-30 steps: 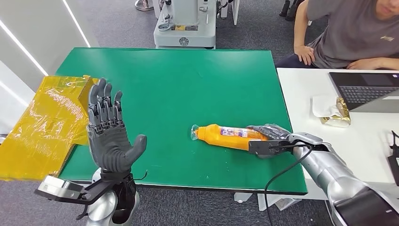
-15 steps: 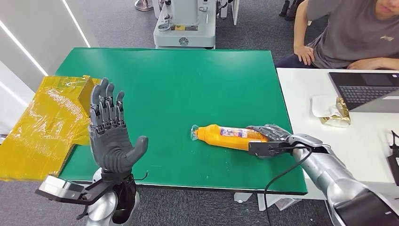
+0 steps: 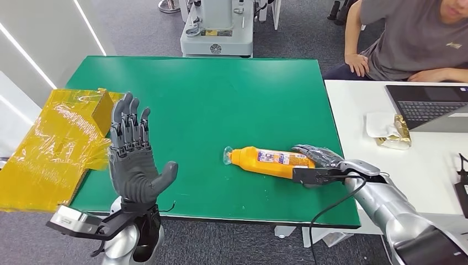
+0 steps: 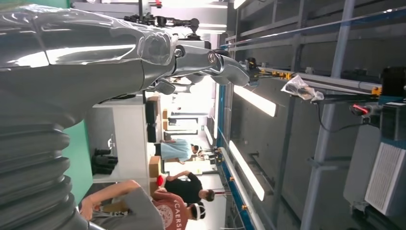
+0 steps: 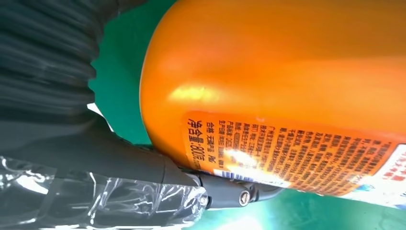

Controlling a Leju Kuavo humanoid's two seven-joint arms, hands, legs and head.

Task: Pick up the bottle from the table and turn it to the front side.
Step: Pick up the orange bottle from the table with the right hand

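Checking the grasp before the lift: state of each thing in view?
bottle: lying on its side on the green table, cap end toward the left hand.
right hand: open at the bottle's base end.
left hand: raised, palm open, holding nothing.
laptop: open on the white desk.

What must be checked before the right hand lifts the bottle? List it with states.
1. Bottle lies on its side on the green table: ok.
2. Right hand is at the bottle's base end, fingers over it: ok.
3. Grip fully closed around the bottle: no; the right wrist view shows the thumb against the label side.
4. Left hand raised, open, apart from the bottle: ok.
5. Table around the bottle free for turning: ok.
6. Person sits beyond the white desk, away from the bottle: ok.
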